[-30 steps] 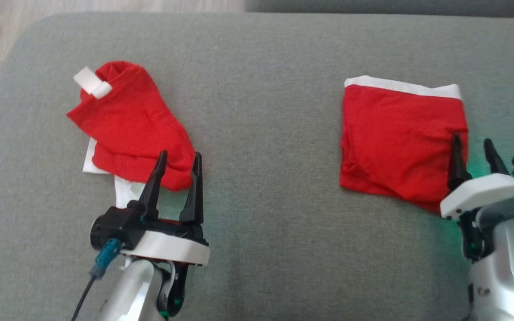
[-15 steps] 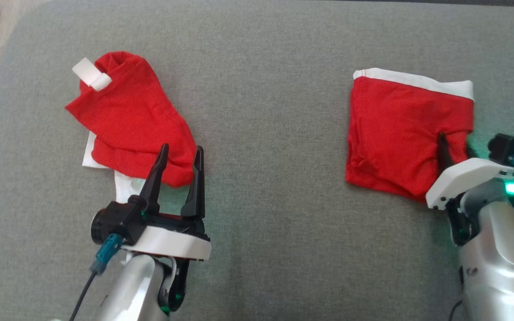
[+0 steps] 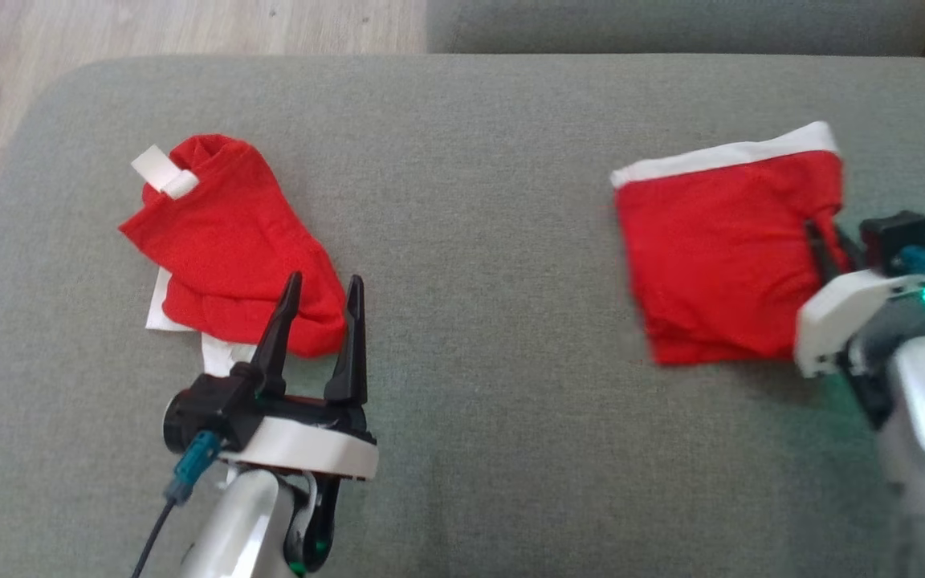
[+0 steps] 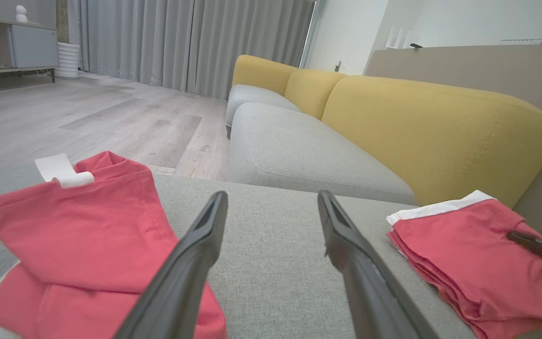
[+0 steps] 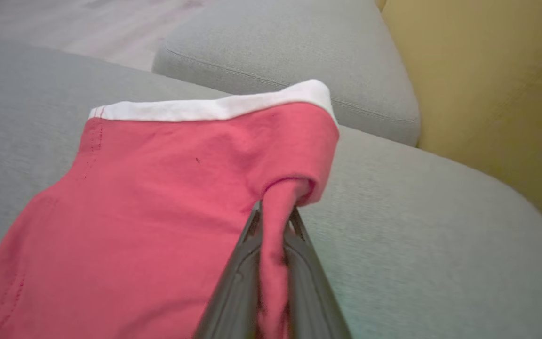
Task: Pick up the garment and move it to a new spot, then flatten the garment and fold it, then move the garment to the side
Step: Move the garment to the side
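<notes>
My right fingers (image 5: 240,278) are clamped on a pinch of cloth at the right edge of the folded red garment (image 3: 711,257). The garment lies on the right part of the grey sofa cushion (image 3: 470,201), with its white waistband (image 3: 719,156) along the far side. The pinched cloth bunches into a small ridge between the fingers.

I judge this to be the last step, shifting the folded piece aside. With a single grip on one edge, a high lift would likely let the layers hang open and undo the fold. So I should go low and slow, sliding it sideways across the cushion and pulling evenly so the stack travels as one.

I cannot tell whether I hold every layer or just the top ones. If only the top moves, I should stop and regrip deeper.

My left fingers (image 3: 274,329) stand apart and empty, over the near right end of the crumpled red garment (image 3: 230,241) at the left, well apart from the folded one. I should leave them out of this.
</notes>
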{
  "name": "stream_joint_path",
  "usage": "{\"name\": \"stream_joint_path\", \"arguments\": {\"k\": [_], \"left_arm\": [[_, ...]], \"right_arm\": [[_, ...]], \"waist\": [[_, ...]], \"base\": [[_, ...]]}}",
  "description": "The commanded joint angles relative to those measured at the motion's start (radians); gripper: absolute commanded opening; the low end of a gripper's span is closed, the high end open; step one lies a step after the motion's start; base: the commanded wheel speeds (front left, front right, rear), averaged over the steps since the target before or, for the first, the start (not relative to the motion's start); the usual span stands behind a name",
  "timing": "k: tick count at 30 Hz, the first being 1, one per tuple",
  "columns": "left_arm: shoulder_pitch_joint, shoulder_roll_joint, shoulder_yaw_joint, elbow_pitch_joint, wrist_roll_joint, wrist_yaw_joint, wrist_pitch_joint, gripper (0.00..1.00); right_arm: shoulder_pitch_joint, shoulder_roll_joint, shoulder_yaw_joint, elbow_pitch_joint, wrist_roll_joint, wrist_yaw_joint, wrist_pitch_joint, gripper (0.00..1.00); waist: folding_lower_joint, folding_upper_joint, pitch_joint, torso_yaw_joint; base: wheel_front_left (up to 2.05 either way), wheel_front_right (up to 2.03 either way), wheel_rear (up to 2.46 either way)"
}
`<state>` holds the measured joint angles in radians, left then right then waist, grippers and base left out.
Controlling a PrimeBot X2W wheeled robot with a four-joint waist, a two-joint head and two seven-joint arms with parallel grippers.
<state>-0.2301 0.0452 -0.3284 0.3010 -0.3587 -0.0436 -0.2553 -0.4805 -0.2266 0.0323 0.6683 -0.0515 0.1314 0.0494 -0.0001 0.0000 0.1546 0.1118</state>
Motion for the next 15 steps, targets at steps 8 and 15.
{"name": "stream_joint_path", "arguments": {"k": [8, 15], "left_arm": [[-0.012, 0.005, 0.038, -0.05, 0.008, 0.001, -0.006, 1.0], [-0.047, 0.005, 0.046, -0.063, 0.018, -0.008, -0.006, 1.0]], "right_arm": [[-0.006, -0.266, 0.071, -0.044, 0.039, -0.001, 0.074, 0.0], [-0.028, -0.423, 0.019, 0.019, 0.002, -0.001, 0.105, 0.0]], "waist": [[0.0001, 0.0, 0.038, 0.0], [0.0001, 0.0, 0.117, 0.014]], "base": [[0.0, 0.0, 0.0], [0.0, 0.0, 0.0]]}}
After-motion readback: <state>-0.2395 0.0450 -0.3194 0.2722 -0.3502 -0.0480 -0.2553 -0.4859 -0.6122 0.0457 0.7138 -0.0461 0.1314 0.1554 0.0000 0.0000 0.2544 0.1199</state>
